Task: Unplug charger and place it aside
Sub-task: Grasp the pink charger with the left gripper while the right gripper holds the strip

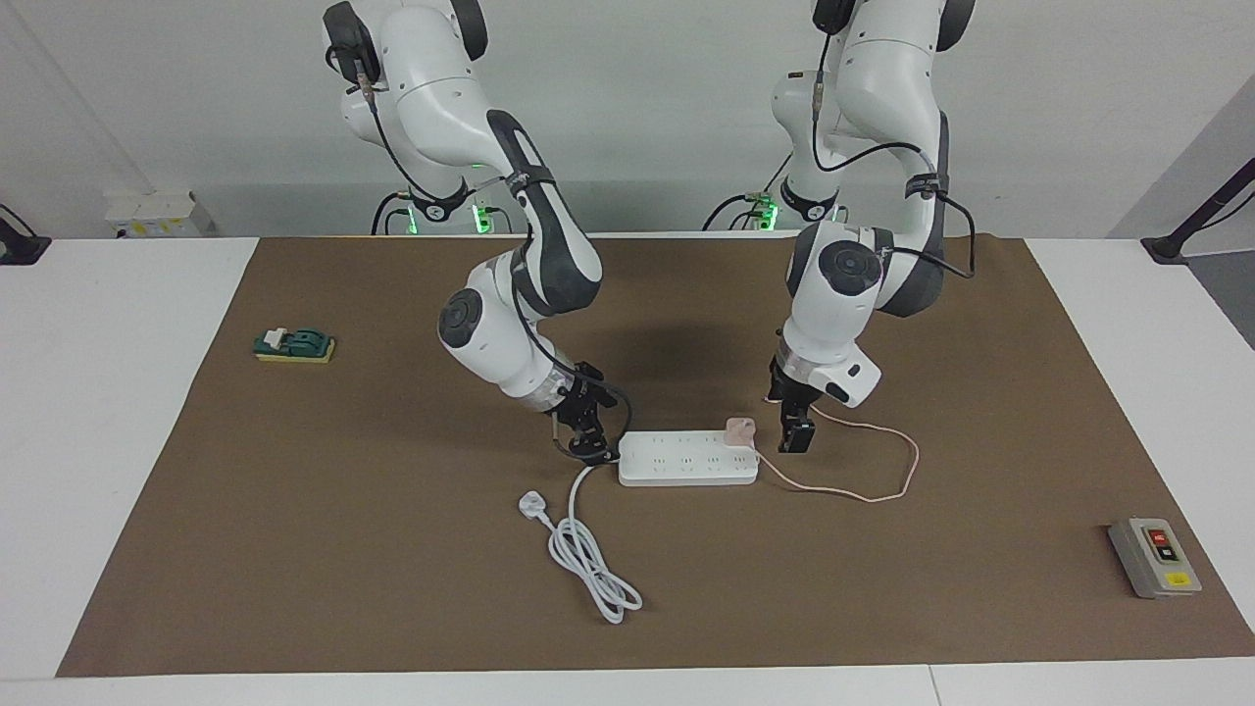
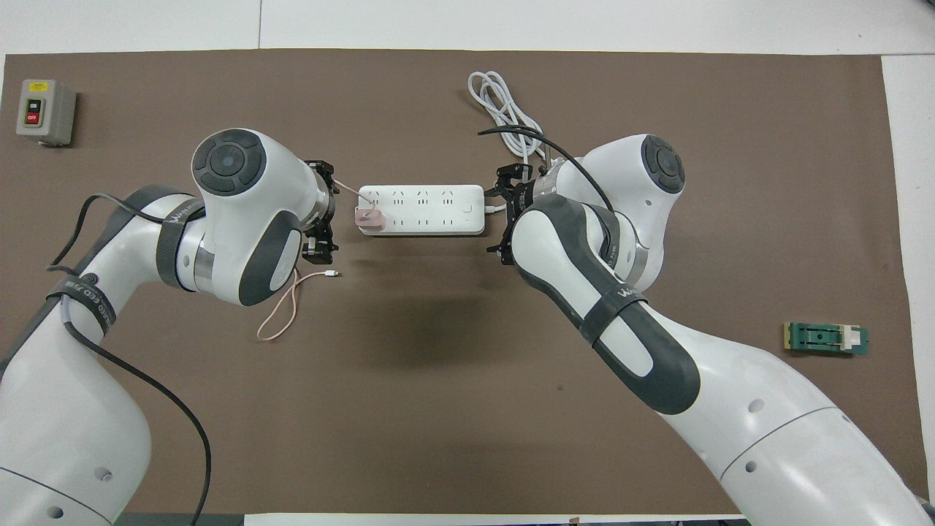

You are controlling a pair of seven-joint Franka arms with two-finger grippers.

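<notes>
A: The charger [image 1: 740, 429] sits plugged into the power strip [image 1: 688, 459], in the end socket toward the left arm's end of the worktop [image 1: 118, 412], on the strip's edge nearer the robots. Its thin pink cable [image 1: 887, 490] loops out over the brown mat [image 1: 392, 588] and back.

B: And the left tool [image 1: 796, 438]?

A: Just beside the charger, low over the mat at that end of the strip, pointing down. Its fingers stand apart and grip nothing. In the overhead view the left tool [image 2: 321, 212] lies next to the pink cube, not on it.

B: The right tool [image 1: 591, 447]?

A: At the strip's other end, low, right where the thick white cord [image 1: 588, 549] leaves the strip. Its fingers are apart.

B: Anything else around?

A: The white cord runs away from the robots into a coil, its plug lying loose on the mat. A grey switch box [image 1: 1154, 557] sits well away past the left tool, near the mat's corner. A small green block [image 1: 294, 345] lies well away past the right tool, at the mat's edge.
</notes>
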